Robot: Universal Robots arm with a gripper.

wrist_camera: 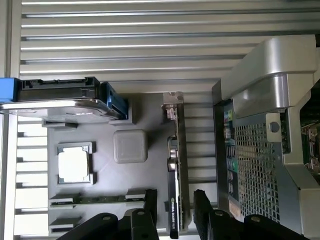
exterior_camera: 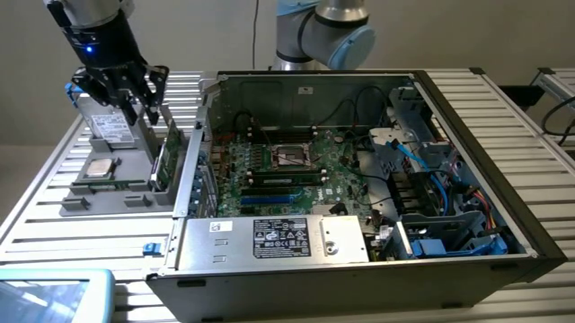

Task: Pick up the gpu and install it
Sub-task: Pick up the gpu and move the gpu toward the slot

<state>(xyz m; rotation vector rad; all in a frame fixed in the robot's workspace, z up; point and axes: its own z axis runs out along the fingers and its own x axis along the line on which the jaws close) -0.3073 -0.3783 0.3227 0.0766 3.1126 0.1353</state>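
While hand point(exterior_camera: 142, 94) hangs partly open over gpu point(exterior_camera: 167, 153) upright in gray tray point(exterior_camera: 108, 202), PSU label point(exterior_camera: 279, 237) txt is unreadable.

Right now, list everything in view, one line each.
gpu: one, green and black, on edge in the tray, beside the case.
hard drive: one, silver, upright in the tray.
processor chip: one, silver, flat on the tray.
tray: one, grey, exterior view's left.
computer case: one, black, open.
motherboard: one, green, inside the case.
table: one, silver slats.
end effector: one, black, open, over the gpu.
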